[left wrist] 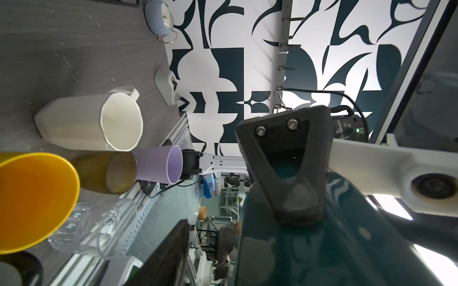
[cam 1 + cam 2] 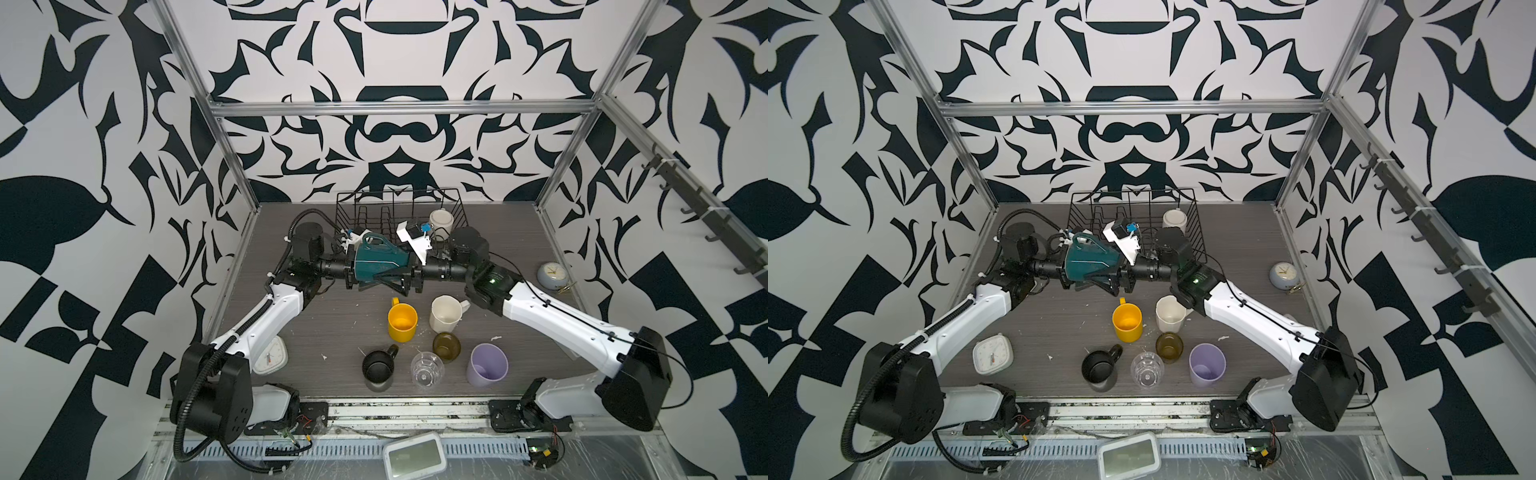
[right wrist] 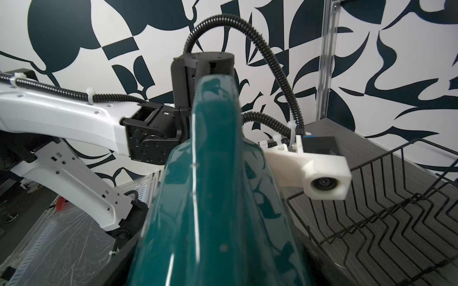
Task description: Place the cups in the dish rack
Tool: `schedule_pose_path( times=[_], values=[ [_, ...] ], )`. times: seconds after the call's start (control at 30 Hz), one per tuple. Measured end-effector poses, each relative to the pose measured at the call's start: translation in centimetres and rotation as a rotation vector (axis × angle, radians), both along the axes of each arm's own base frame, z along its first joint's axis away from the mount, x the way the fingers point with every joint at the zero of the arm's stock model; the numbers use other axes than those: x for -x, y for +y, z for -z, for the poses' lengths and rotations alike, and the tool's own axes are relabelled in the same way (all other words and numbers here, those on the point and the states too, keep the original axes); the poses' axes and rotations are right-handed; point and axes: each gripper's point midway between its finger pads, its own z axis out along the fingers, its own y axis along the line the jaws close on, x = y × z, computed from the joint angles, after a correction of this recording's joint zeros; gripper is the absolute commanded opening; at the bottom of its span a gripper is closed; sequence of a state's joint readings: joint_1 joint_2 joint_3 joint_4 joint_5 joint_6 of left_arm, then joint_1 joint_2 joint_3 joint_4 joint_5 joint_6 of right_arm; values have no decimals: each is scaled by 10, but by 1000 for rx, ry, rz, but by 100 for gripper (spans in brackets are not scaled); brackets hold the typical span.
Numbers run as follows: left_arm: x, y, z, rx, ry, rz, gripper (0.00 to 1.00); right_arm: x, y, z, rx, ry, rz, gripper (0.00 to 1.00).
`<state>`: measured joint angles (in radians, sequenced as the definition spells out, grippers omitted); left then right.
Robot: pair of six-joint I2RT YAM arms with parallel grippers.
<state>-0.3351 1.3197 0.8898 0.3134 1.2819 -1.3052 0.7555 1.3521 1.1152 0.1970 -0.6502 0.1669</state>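
One teal mug (image 2: 374, 253) midair | between left pincer (image 2: 356, 272), released, and right pincer (image 2: 390, 277), grasping it

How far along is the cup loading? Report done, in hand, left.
Done: one white mug sits in the dish rack. In hand: the teal mug, in the air, gripped by the right tool, left tool at its other end. Left: yellow mug, faceted white mug, amber glass, black mug, clear glass, lilac tumbler, on the table.

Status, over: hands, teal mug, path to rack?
Right hand clamped around glossy teal ceramic mug, airborne before black wire dish rack. Left hand at mug's end, grip unclear. White mug already in rack.
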Motion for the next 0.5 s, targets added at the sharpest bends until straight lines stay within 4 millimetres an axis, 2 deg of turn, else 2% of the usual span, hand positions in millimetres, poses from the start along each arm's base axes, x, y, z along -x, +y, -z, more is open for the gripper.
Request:
schedule_pose_path(
  times=[0.2,0.23,0.37,0.5],
  values=[
    [-1,1,1,0,-13,-6,84,4,-9,-3,21,17,25,0],
    [-2,2,1,0,-14,-9,90,5,-11,-4,25,17,31,0],
    [-6,6,1,-1,-22,-26,100,10,-20,-5,49,22,51,0],
    [-10,11,2,-7,-18,-48,99,15,-29,-5,73,30,70,0]
  ],
)
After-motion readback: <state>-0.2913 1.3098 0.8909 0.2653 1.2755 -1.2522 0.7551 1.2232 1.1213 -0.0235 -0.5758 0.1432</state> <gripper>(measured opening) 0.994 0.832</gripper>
